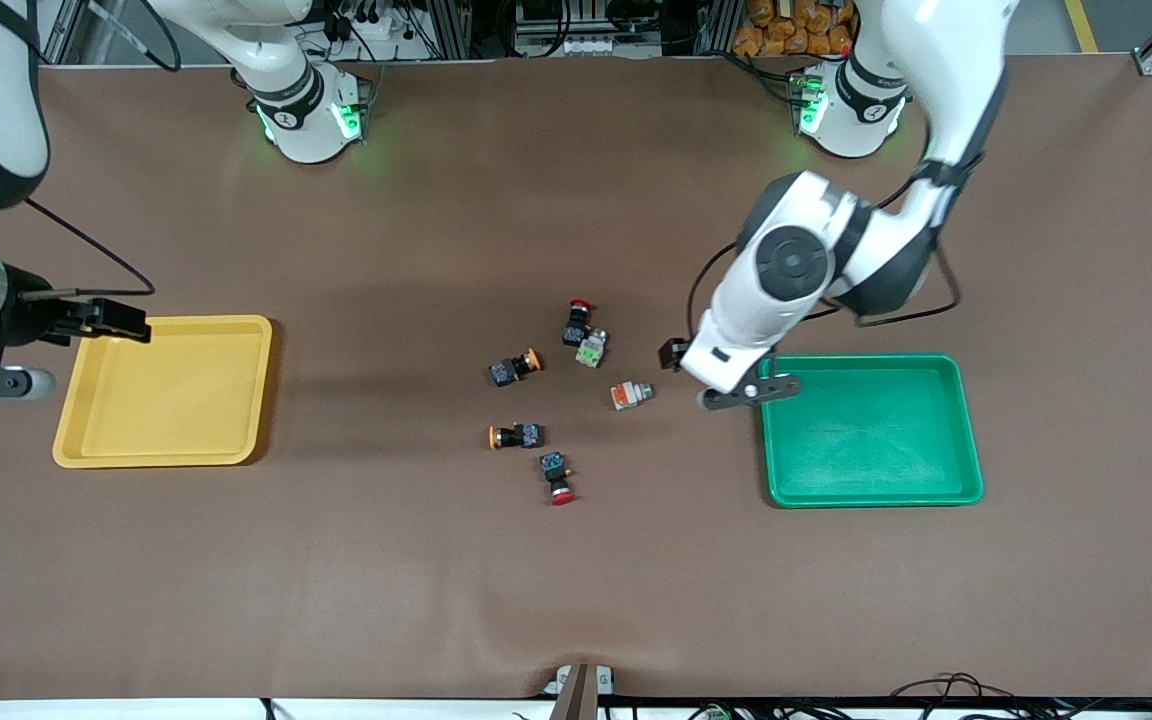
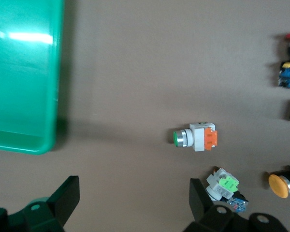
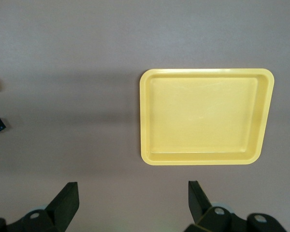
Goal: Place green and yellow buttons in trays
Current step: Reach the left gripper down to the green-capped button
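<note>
Although the left gripper (image 2: pixel 130 205) is partly hidden under its own wrist in the front view, the left wrist view shows its two black fingers spread wide with nothing between them, over bare brown table beside the shallow green plastic tray (image 1: pixel 871 430) and near the grey-white switch with an orange block (image 1: pixel 630 395). One finger partly covers the grey-white switch with a green block (image 2: pixel 223 184), and the buttons at that picture's edge are cut off. The right gripper (image 3: pixel 130 203) hangs by the outer edge of the shallow yellow plastic tray (image 1: pixel 168 391), jaws equally wide and holding nothing. Both trays hold nothing. The two black-bodied switches with yellow-orange caps (image 1: pixel 515 368) (image 1: pixel 515 436) lie at mid-table between the trays, with two red-capped black switches (image 1: pixel 577 322) (image 1: pixel 557 477) among them.
</note>
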Robot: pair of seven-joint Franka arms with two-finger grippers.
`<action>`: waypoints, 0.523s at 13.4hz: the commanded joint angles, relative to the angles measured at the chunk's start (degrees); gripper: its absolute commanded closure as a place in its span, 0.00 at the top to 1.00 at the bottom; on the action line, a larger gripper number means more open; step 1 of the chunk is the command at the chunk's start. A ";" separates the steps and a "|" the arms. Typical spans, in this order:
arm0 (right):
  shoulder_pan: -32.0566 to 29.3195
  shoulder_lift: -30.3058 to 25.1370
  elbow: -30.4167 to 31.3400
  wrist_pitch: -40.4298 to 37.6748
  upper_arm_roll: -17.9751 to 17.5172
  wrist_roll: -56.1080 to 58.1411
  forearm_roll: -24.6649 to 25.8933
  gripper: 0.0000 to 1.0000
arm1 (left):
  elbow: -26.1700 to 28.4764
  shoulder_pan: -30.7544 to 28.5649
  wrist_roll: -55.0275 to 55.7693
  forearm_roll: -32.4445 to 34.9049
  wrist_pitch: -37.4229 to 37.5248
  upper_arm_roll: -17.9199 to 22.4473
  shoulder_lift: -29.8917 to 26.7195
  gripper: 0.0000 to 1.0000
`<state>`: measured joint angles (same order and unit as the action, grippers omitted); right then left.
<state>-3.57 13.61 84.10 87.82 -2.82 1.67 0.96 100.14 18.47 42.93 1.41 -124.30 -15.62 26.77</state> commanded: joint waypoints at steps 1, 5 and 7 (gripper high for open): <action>-1.45 0.28 -0.86 -0.02 -0.70 -0.96 -0.43 1.00 | -0.91 2.26 1.97 1.05 -1.47 0.15 3.62 1.00; 1.27 0.28 -0.86 -0.37 -1.14 -13.68 -2.70 1.00 | -4.42 6.66 7.51 1.14 -6.91 0.85 9.69 1.00; 2.15 0.28 -0.60 0.07 -1.14 -20.36 -8.31 1.00 | -5.30 6.84 7.78 1.14 -9.63 0.85 11.89 1.00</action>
<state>-2.27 13.94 83.77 87.90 -3.94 -13.12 -3.58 97.58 24.80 49.53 1.41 -132.22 -15.38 35.86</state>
